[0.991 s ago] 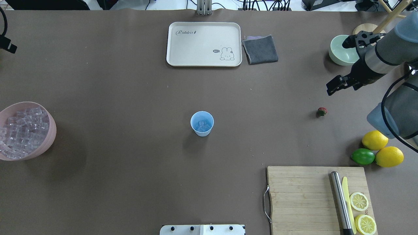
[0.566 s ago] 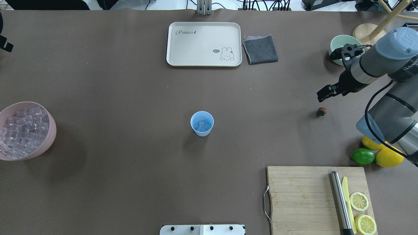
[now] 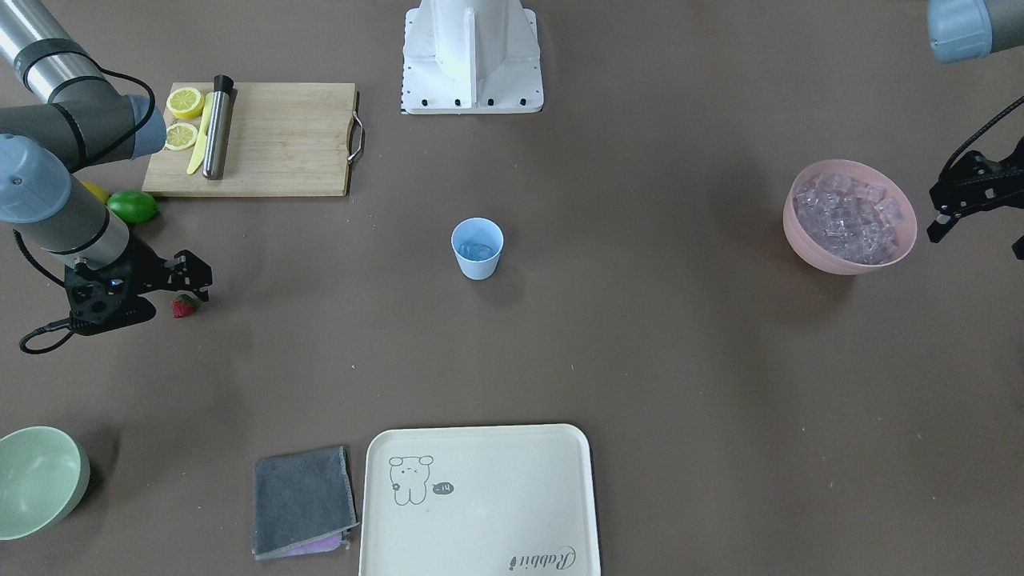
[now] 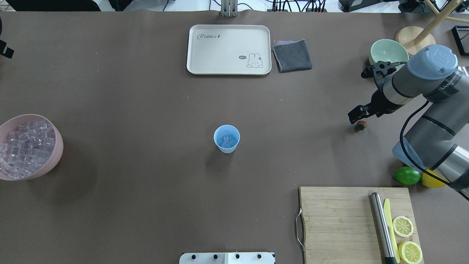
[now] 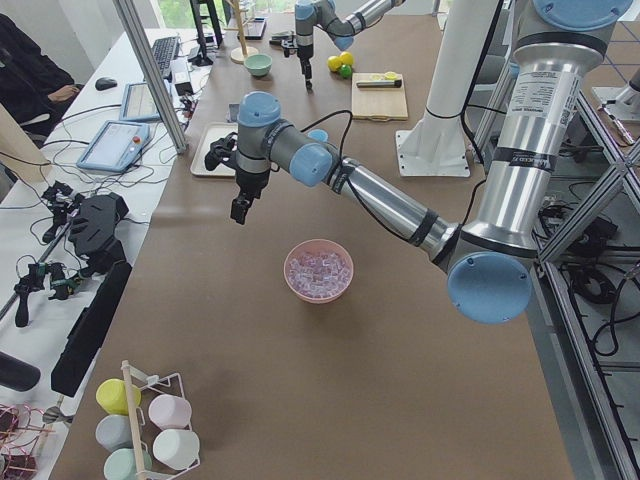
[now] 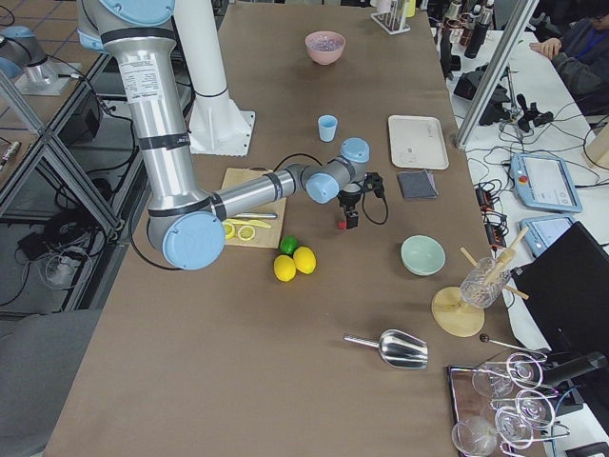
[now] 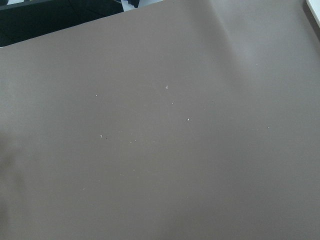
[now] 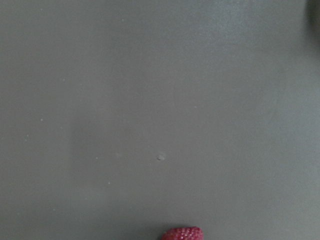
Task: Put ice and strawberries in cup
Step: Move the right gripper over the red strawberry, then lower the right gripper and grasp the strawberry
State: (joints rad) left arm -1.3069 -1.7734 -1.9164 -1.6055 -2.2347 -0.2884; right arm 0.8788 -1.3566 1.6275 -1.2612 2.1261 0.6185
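The light blue cup [image 4: 226, 146] stands upright mid-table with a few clear ice cubes [image 4: 227, 139] inside; it also shows in the front view [image 3: 478, 260]. More ice [image 4: 25, 146] fills a pink bowl [image 4: 58, 146] at the far left. The small red strawberry [image 4: 361, 125] lies on the table at the right. My right gripper [image 4: 354, 116] hovers just beside and above it, open and empty; the berry's tip shows at the bottom edge of the right wrist view [image 8: 182, 233]. My left gripper [image 3: 978, 240] is open and empty, up beyond the pink bowl [image 3: 808, 248].
A pale green bowl [image 4: 381, 49] sits behind the right arm. A lime [image 4: 406, 176] and lemons [image 4: 432, 180] lie near a cutting board [image 4: 337, 220] with a knife and lemon slices. A cream tray [image 4: 205, 51] and grey cloth [image 4: 292, 55] lie at the far edge.
My right arm has swung in and down toward the strawberry, so the gripper now sits just above it. The left gripper has drifted slightly further off the left edge.
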